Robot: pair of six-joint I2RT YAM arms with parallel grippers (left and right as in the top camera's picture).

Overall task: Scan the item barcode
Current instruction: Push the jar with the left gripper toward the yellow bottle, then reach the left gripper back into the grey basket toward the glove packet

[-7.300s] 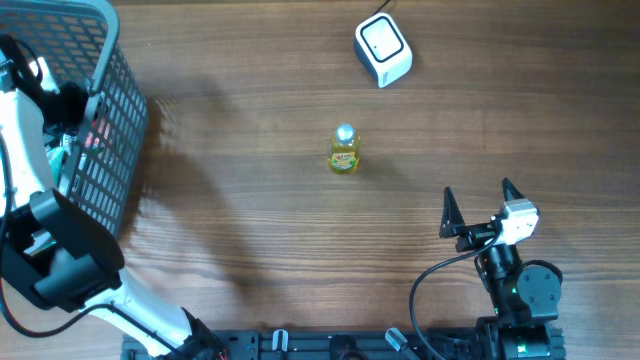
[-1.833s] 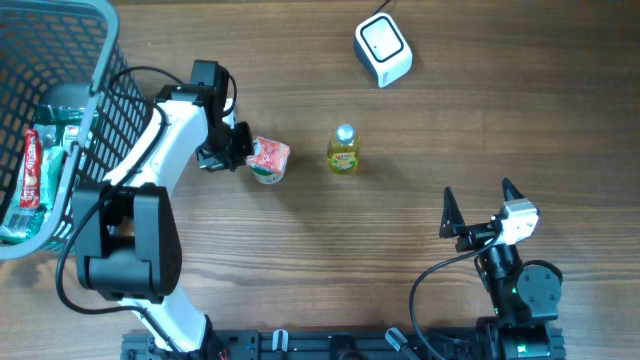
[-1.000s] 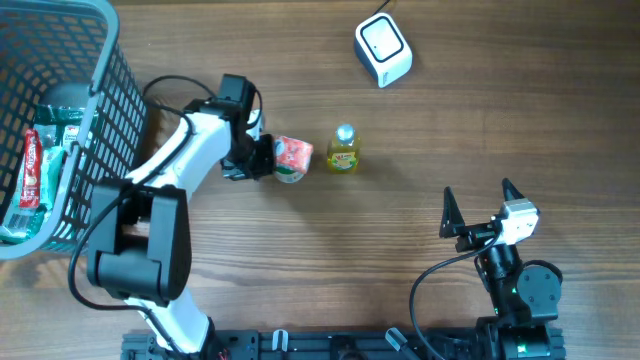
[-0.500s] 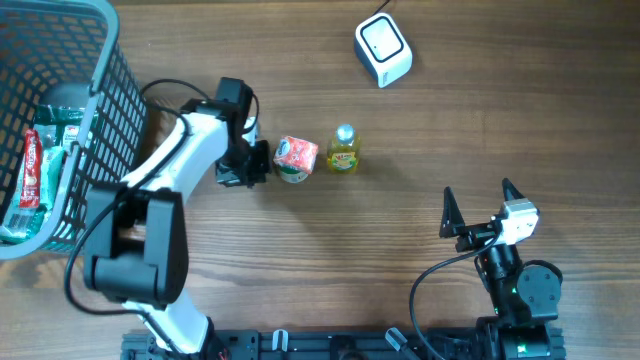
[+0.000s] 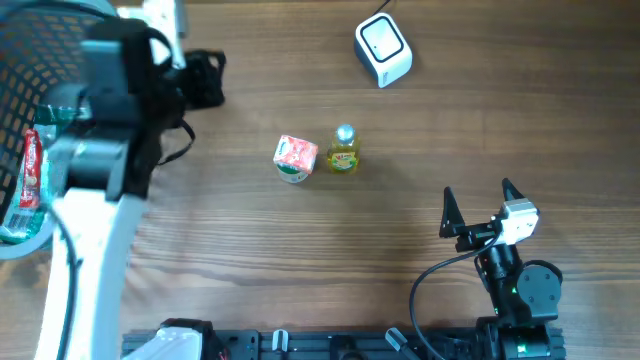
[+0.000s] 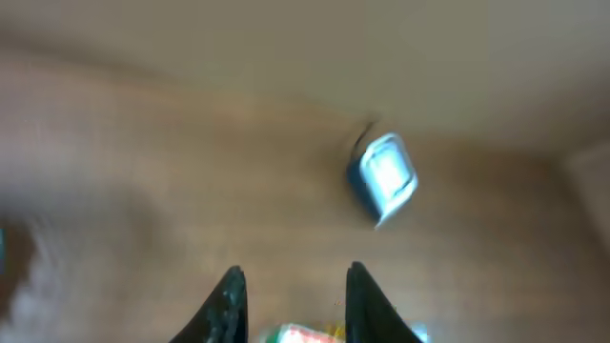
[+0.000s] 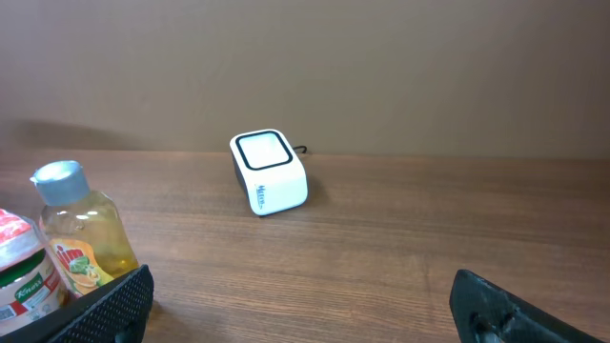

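basket (image 5: 30, 50) at far left, packets (image 5: 30, 170) inside. left gripper (image 6: 291, 300) high over the table (image 5: 250, 250), fingers narrowly apart, holding nothing. cup (image 5: 295, 158) at table centre, just beside bottle (image 5: 344, 148). scanner (image 5: 383, 49) at far edge. right gripper (image 5: 478, 205) at near edge, spread wide, empty.

Ten o'clock on your brown wood-grain tabletop (image 5: 300, 260): dark grey plastic lattice basket (image 5: 35, 50), running off frame. Inside it, towards nine o'clock, you can see a long red sachet (image 5: 27, 170) lying lengthwise, other contents unclear.
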